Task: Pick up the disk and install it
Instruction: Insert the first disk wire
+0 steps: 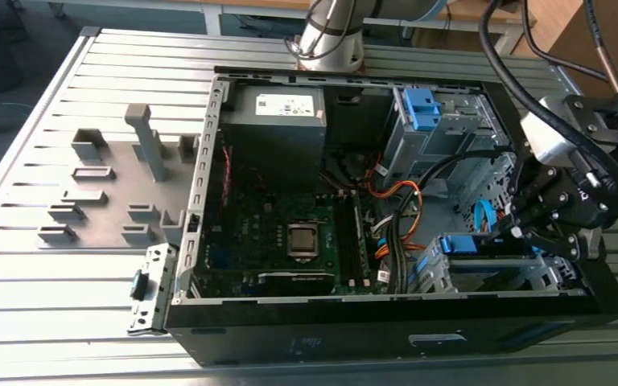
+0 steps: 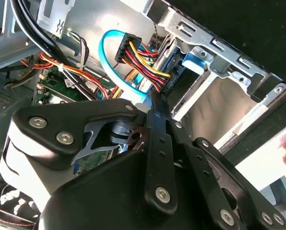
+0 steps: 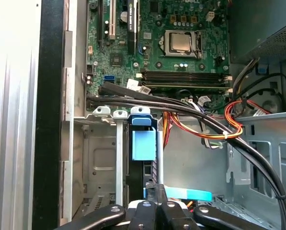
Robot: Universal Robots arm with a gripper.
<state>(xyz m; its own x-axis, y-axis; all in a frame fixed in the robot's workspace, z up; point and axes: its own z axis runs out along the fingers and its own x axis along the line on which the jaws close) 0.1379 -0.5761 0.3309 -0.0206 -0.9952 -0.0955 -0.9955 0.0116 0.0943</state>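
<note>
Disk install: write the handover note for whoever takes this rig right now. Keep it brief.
Gripper: low inside the computer case, on the exterior view's right, right at the disk; shut, holding nothing.
Disk: on edge in a slot of the drive cage, blue carrier showing.
Done: disk is off the table and in the cage slot.
Left: full seating is not confirmed from these views; a blue cable lies close beside the gripper.
</note>
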